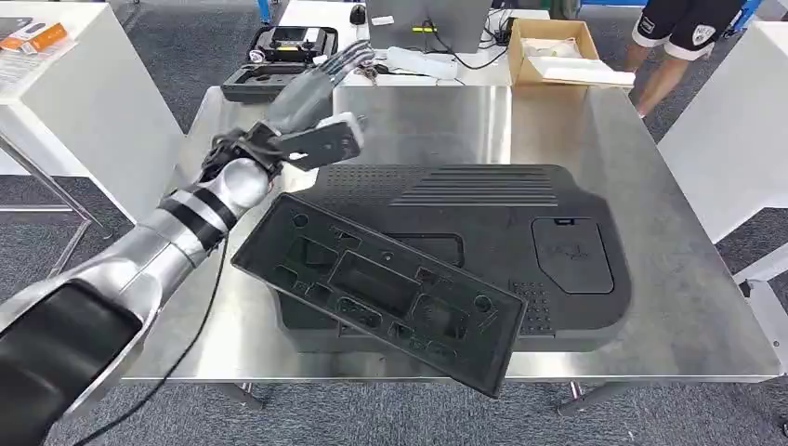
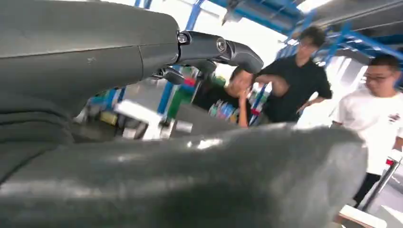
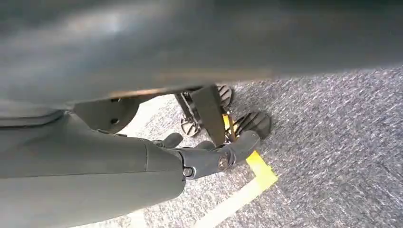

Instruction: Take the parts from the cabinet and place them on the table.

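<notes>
Two black plastic parts lie on the steel table (image 1: 437, 111). A large ribbed cover (image 1: 520, 232) lies flat in the middle. A long panel with several cutouts (image 1: 381, 288) rests tilted on the cover's front left, its near corner jutting past the table's front edge. My left hand (image 1: 314, 93) is raised above the table's back left, fingers spread and holding nothing, apart from both parts. The left wrist view shows that hand's dark fingers (image 2: 214, 47) stretched out with no object between them. My right hand (image 3: 209, 159) hangs over the carpet with fingers loosely extended, holding nothing.
Behind the table are a black tool case (image 1: 279, 56), a cardboard box (image 1: 553, 51) and cables. White tables stand at the left (image 1: 74, 102) and right (image 1: 734, 121). A person's legs (image 1: 669, 46) are at the back right. Yellow floor tape (image 3: 247, 190) crosses the carpet.
</notes>
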Tool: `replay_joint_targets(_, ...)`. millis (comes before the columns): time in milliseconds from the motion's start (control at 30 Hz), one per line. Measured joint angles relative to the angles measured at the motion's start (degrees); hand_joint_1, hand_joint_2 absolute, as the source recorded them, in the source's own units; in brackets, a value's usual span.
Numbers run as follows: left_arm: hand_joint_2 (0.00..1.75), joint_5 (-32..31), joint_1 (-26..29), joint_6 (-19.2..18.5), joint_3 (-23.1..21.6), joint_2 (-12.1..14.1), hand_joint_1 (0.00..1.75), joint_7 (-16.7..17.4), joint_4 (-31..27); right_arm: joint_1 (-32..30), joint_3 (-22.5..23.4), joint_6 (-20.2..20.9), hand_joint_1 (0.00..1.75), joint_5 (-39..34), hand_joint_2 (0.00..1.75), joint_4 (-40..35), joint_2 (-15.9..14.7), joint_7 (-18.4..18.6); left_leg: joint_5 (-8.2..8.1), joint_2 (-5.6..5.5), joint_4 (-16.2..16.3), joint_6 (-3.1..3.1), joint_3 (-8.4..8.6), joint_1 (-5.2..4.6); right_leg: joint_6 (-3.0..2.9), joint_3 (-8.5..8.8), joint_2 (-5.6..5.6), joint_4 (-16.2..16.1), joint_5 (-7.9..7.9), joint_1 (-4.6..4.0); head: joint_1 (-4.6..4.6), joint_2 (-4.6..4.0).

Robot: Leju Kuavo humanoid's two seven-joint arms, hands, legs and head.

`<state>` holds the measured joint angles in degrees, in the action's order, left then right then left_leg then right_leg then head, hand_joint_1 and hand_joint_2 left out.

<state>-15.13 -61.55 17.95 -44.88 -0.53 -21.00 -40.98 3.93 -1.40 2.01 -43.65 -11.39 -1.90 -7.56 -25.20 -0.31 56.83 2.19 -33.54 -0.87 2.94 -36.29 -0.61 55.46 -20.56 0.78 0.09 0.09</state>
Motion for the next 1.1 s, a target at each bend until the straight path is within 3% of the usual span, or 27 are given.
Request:
replay_joint_targets(300, 0.0, 2.89, 6.13, -4.09, 6.98, 2.6, 0.0, -1.8, -1.33, -0.19, 0.0, 0.37, 0.0, 0.59, 0.0, 0.0, -0.04, 0.0, -0.36, -0.01, 0.56, 0.53, -0.25, -0.19, 0.1, 0.04, 0.01, -0.09, 0.04, 0.14, 0.0, 0.0)
replay_joint_targets(367, 0.0, 3.07, 6.54, -4.81, 7.94, 2.95, 0.0, -2.08, -1.36, -0.21, 0.0, 0.39, 0.0, 0.79, 0.0, 0.0, -0.07, 0.0, -0.03, 0.0, 0.69, 0.85, -0.25, -0.31, 0.51, 0.14, 0.0, -0.14, 0.35, 0.22, -0.02, 0.0)
replay_joint_targets(400, 0.0, 3.07, 6.63, -4.92, 8.34, 2.95, 0.0, -2.23, -1.36, -0.2, 0.0, 0.39, 0.0, 0.9, 0.0, 0.0, -0.2, 0.0, 0.47, 0.13, 0.04, 1.18, -0.12, 0.19, 0.63, 0.12, -0.08, -0.1, 0.36, -0.2, -0.07, 0.0)
replay_joint_targets(433, 0.0, 3.04, 6.66, -4.94, 8.64, 2.95, 0.0, -2.28, -1.36, -0.22, -0.02, 0.42, 0.0, 0.94, 0.0, 0.0, -0.28, 0.04, 0.81, 0.23, -0.24, 1.3, 0.21, 0.5, 0.56, -0.73, 0.03, 0.83, -0.76, 0.07, -0.09, 0.0)
replay_joint_targets(467, 0.0, 3.04, 6.65, -4.99, 8.95, 2.95, 0.0, -2.34, -1.38, -0.22, -0.02, 0.46, 0.0, 0.94, 0.0, 0.0, -0.24, 0.04, 0.96, 0.31, -0.29, 1.52, 0.08, 0.82, 0.29, -1.85, 0.05, 3.82, -2.81, 0.02, 0.22, 0.0)
replay_joint_targets(533, 0.0, 3.02, 7.09, -5.01, 9.3, 2.97, 0.0, -2.36, -1.36, -0.2, -0.02, 0.46, 0.0, 0.96, 0.0, 0.0, -0.42, 0.04, 1.05, 0.36, -0.29, 1.64, -0.18, 0.96, 0.19, -5.5, 0.09, 13.07, -6.89, 0.23, 0.28, 0.0)
replay_joint_targets(567, 0.0, 3.02, 7.5, -5.01, 9.45, 2.97, 0.0, -2.34, -1.33, -0.24, -0.02, 0.46, 0.0, 0.99, 0.0, 0.0, -0.42, 0.04, 1.11, 0.4, -0.28, 1.58, -0.32, 0.97, 0.38, -7.25, 0.11, 17.53, -8.46, 0.33, 0.39, 0.0)
replay_joint_targets(600, 0.0, 3.02, 7.87, -5.01, 9.58, 2.97, 0.0, -2.25, -1.25, -0.26, -0.02, 0.46, 0.0, 1.05, 0.0, 0.0, -0.42, 0.04, 1.21, 0.42, -0.27, 1.42, -0.44, 1.03, 0.86, -7.63, 0.12, 19.07, -8.74, 0.47, 0.31, 0.0)
replay_joint_targets(633, 0.0, 3.02, 8.09, -5.01, 9.74, 2.97, 0.0, -2.21, -1.14, -0.25, -0.02, 0.46, 0.0, 1.12, 0.0, 0.0, -0.42, 0.04, 1.31, 0.41, -0.23, 1.27, -0.58, 1.11, 1.4, -6.61, 0.15, 17.7, -8.07, 0.62, 0.35, 0.0)
replay_joint_targets(667, 0.0, 3.02, 8.2, -5.01, 10.04, 2.98, 0.0, -2.21, -1.12, -0.23, -0.02, 0.46, 0.0, 1.14, 0.0, 0.0, -0.48, 0.04, 1.42, 0.41, -0.21, 1.08, -0.7, 1.22, 2.12, -4.12, 0.2, 13.67, -6.56, 0.78, 0.33, 0.0)
replay_joint_targets(733, 0.0, 2.83, 8.12, -4.94, 10.54, 2.97, 0.0, -2.25, -1.11, -0.15, -0.02, 0.46, 0.0, 1.25, 0.0, 0.0, -0.61, 0.04, 1.56, 0.35, -0.06, 0.59, -0.79, 1.41, 3.18, 2.63, 0.71, 2.64, -3.65, 1.15, 0.37, 0.0)
replay_joint_targets(767, 0.0, 2.65, 8.07, -4.84, 10.78, 3.0, 0.0, -2.32, -1.12, 0.02, -0.02, 0.46, 0.0, 1.29, 0.0, 0.0, -0.57, 0.04, 1.54, 0.31, 0.04, 0.12, -1.2, 1.0, 2.72, 4.85, 0.73, 0.04, -4.0, 0.86, 0.48, 0.0)
replay_joint_targets(800, 0.0, 2.61, 8.06, -4.81, 10.94, 3.04, 0.0, -2.36, -1.05, -0.01, -0.02, 0.46, 0.0, 1.31, 0.0, 0.0, -0.7, 0.04, 1.81, 0.26, -0.01, -0.32, -1.17, 1.02, 1.78, 4.07, 0.14, 0.82, -3.32, 0.49, 0.24, 0.0)
replay_joint_targets(867, 0.0, 2.54, 8.12, -4.79, 10.98, 3.04, 0.0, -2.45, -0.9, 0.04, -0.02, 0.46, 0.0, 1.31, 0.0, 0.0, -0.72, 0.13, 2.2, 0.14, 0.15, -0.98, -1.42, 1.01, 1.11, 3.64, 0.08, 0.85, -3.6, 0.41, 0.07, 0.0)
replay_joint_targets(933, 0.0, 2.52, 8.13, -4.77, 11.24, 3.28, 0.0, -2.45, -0.79, 0.05, -0.02, 0.46, 0.0, 1.33, 0.0, 0.0, -0.7, 0.15, 1.47, 0.1, 0.76, -1.44, -1.95, 1.32, 0.11, 3.4, 0.15, 0.43, -3.05, 1.37, -0.07, 0.0)
replay_joint_targets(967, 0.0, 2.52, 8.12, -4.72, 11.48, 3.3, 0.0, -2.43, -0.79, 0.06, -0.02, 0.46, 0.0, 1.4, 0.0, 0.0, -0.63, 0.17, -0.85, 0.17, 2.83, -1.64, -2.74, 1.33, -0.37, 3.2, 0.16, 0.45, -2.83, 1.09, -0.29, 0.0)
replay_joint_targets(1000, 0.0, 2.52, 8.12, -4.68, 11.51, 3.3, 0.0, -2.43, -0.74, 0.1, -0.02, 0.46, 0.0, 1.47, 0.0, 0.0, -0.66, 0.17, -3.84, 0.14, 6.89, -1.8, -4.21, 1.43, -1.15, 2.91, 0.19, 0.45, -2.6, 1.02, -0.33, 0.0)
replay_joint_targets(1033, 0.0, 2.48, 8.23, -4.64, 11.53, 3.37, 0.0, -2.41, -0.57, 0.09, -0.02, 0.46, 0.0, 1.47, 0.0, 0.0, -0.66, 0.17, -6.73, 0.1, 12.11, -2.01, -6.12, 1.46, -1.52, 2.58, 0.21, 0.47, -2.36, 0.89, -0.33, 0.0)
replay_joint_targets(1067, 0.0, 2.45, 8.36, -4.62, 11.55, 3.39, 0.0, -2.41, -0.39, 0.09, -0.02, 0.46, 0.0, 1.49, 0.0, 0.0, -0.72, 0.17, -8.5, 0.09, 16.05, -2.15, -7.52, 1.48, -1.73, 2.25, 0.23, 0.53, -2.17, 0.73, -0.31, 0.0)
replay_joint_targets(1100, 0.0, 2.45, 8.55, -4.62, 11.55, 3.41, 0.0, -2.39, -0.2, 0.06, -0.02, 0.44, 0.0, 1.49, 0.0, 0.0, -0.79, 0.17, -9.14, 0.1, 18.6, -2.23, -8.21, 1.53, -1.85, 1.86, 0.24, 0.66, -2.01, 0.61, -0.29, 0.0)
